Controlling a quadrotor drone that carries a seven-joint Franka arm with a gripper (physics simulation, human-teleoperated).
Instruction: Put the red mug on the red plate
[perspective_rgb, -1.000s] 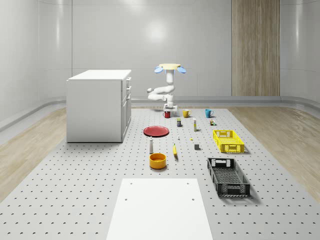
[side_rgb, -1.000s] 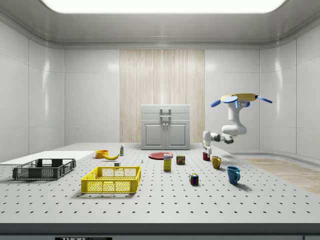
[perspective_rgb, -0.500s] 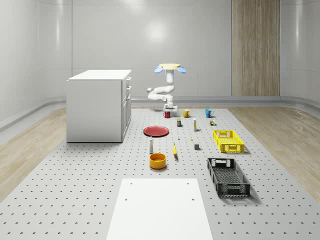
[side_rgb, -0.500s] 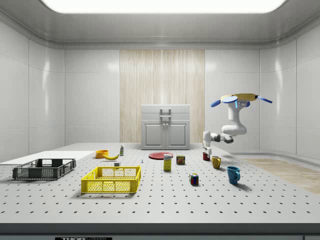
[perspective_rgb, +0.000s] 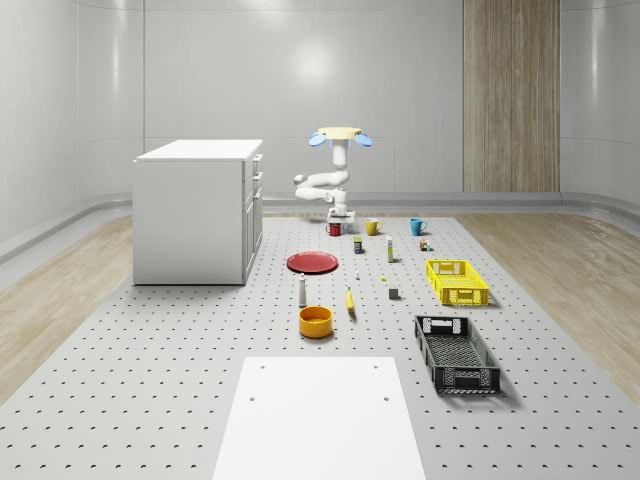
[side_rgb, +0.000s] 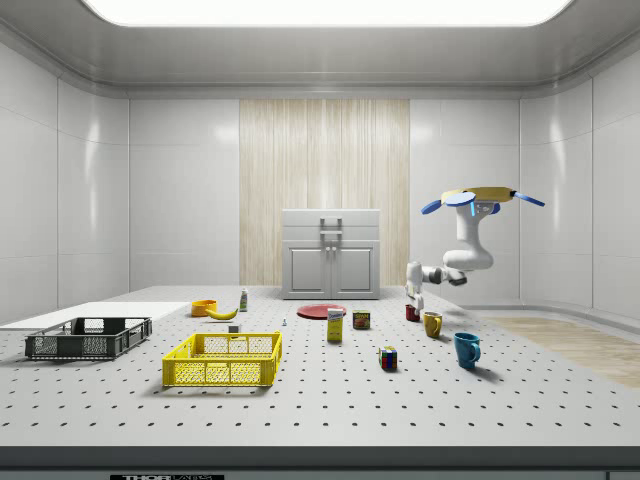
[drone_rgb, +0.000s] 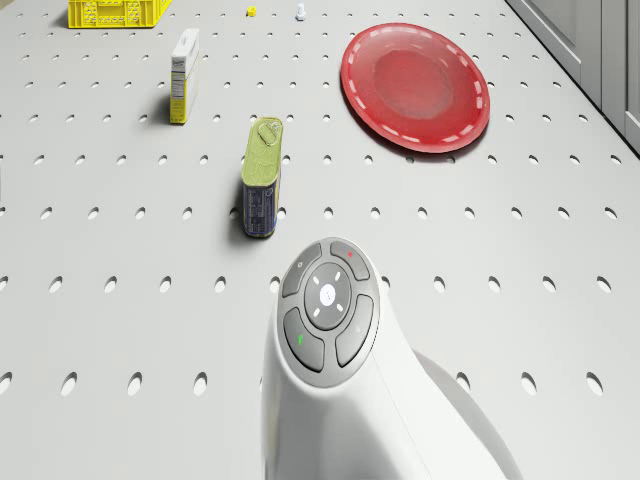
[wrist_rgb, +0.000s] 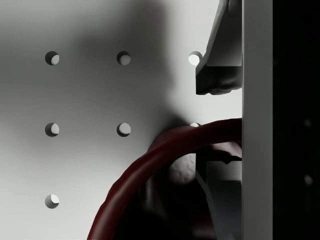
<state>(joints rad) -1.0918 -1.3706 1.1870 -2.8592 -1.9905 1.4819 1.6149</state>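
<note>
The red mug (perspective_rgb: 334, 229) stands upright on the table at its far end, beyond the red plate (perspective_rgb: 313, 262). The drone (perspective_rgb: 340, 137) hovers above that far end with its white arm bent down to the mug. My gripper (perspective_rgb: 338, 221) is right on top of the mug (side_rgb: 411, 313). In the wrist view my two fingers (wrist_rgb: 217, 75) straddle the mug's dark red rim (wrist_rgb: 165, 147), one inside and one outside, still open, not yet closed on its wall. The plate (drone_rgb: 415, 86) lies flat with nothing on it.
A yellow mug (perspective_rgb: 372, 226) and a blue mug (perspective_rgb: 417, 226) stand to the whole-scene view's right of the red one. A tin can (drone_rgb: 262, 175) and a small box (drone_rgb: 183, 75) lie near the plate. A white cabinet (perspective_rgb: 195, 210) stands left; yellow crate (perspective_rgb: 456, 281) right.
</note>
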